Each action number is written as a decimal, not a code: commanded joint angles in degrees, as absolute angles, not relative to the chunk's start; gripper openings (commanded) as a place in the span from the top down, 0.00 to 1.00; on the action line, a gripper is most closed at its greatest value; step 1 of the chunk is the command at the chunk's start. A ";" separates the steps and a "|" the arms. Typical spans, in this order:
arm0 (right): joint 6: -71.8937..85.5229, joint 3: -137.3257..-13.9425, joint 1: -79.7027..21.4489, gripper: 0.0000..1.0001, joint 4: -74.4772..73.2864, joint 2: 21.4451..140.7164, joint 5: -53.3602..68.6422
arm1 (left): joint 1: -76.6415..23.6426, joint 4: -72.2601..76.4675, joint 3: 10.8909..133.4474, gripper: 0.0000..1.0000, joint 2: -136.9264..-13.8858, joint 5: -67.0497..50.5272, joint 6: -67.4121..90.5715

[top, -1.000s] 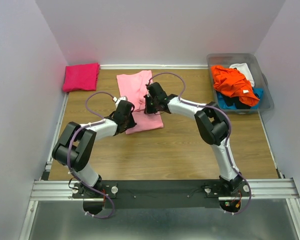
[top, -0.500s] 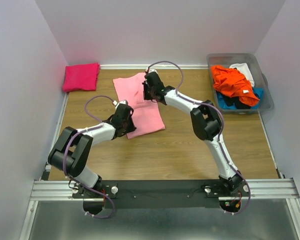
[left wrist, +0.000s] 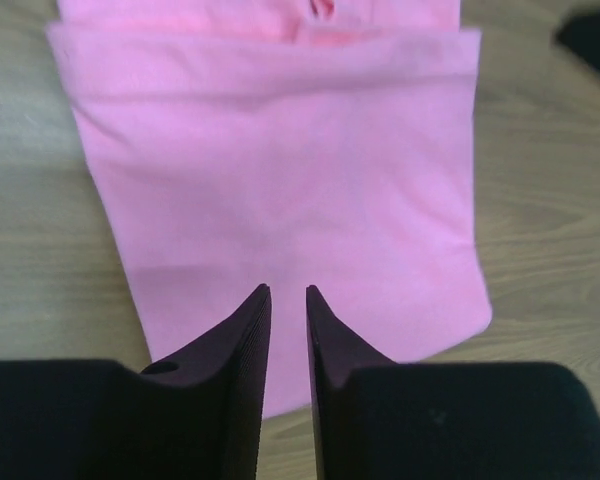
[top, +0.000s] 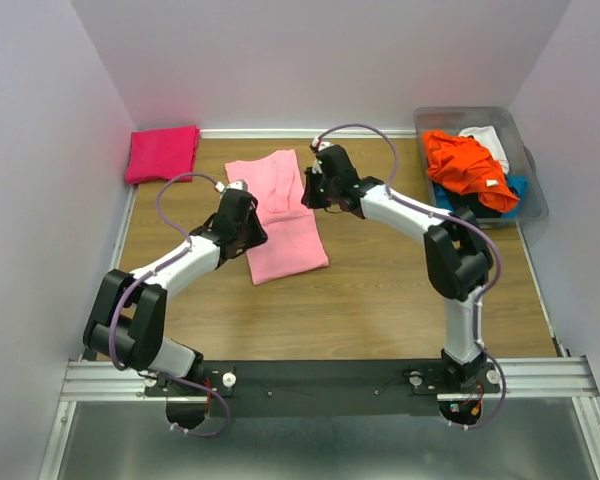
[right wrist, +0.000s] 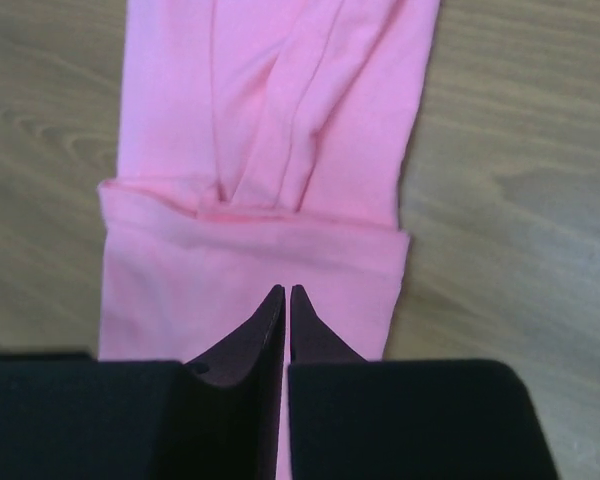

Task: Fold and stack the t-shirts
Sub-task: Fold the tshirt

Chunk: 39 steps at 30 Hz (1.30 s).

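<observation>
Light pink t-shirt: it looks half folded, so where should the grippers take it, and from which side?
On the light pink t-shirt, likely its two near corners, from the near side: it lies flat as a long strip, that end free.

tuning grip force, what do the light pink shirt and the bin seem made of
Light pink shirt: soft matte knit cloth, likely cotton; it folds limply and shows a stitched hem. Bin: translucent plastic, seemingly rigid; its straight walls look see-through.

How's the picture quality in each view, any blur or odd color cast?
Top external: sharp; the left wall looks an even pale lavender-grey. Left wrist: light pink shirt slightly soft, jaws plain black. Right wrist: shirt seams crisp, jaws equally featureless.
</observation>
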State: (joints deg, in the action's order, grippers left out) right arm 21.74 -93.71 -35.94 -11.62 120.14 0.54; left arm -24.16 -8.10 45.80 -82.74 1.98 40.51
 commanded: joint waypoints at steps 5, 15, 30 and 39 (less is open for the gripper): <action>25.48 -76.39 -34.72 0.89 -5.29 108.20 19.75 | -18.81 -6.68 52.73 0.80 -90.08 1.23 36.13; 34.00 -58.11 -29.72 0.89 14.66 109.77 38.22 | -19.25 -6.68 44.92 0.81 -88.33 -4.13 38.05; 33.84 -47.37 -24.52 0.93 26.11 110.05 45.53 | -19.16 -11.68 41.66 0.79 -82.63 -0.44 39.99; 38.40 -54.93 -32.86 0.91 27.50 106.96 50.97 | -19.25 -14.41 37.54 0.45 -66.19 4.22 39.81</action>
